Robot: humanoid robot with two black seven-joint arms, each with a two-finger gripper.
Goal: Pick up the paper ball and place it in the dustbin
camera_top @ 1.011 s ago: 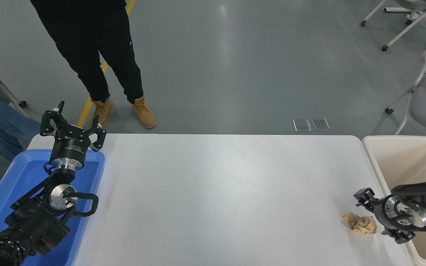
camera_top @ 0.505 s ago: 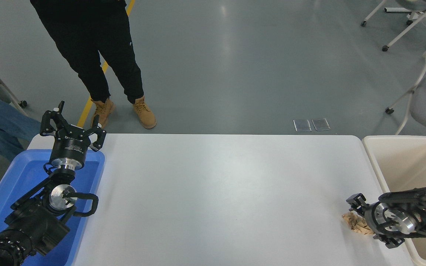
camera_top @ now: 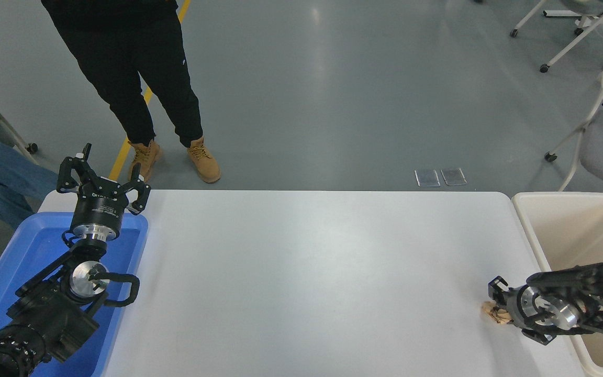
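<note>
our right gripper [camera_top: 501,310] is down on the paper ball [camera_top: 493,312] at the near right corner of the bench [camera_top: 306,272], and the wrist covers most of the wad, so only a tan scrap peeks out at its left. we can't tell whether the fingers have closed on the paper or just straddle it. the black arm runs back over the rim of the dustbin [camera_top: 529,233], which stands against the bench's right edge. over on the left, our left gripper [camera_top: 103,180] is parked with its fingers spread wide and nothing in them, above the blue tray [camera_top: 29,235] at the left edge. a person [camera_top: 139,84] in tan boots stands past the far edge.
</note>
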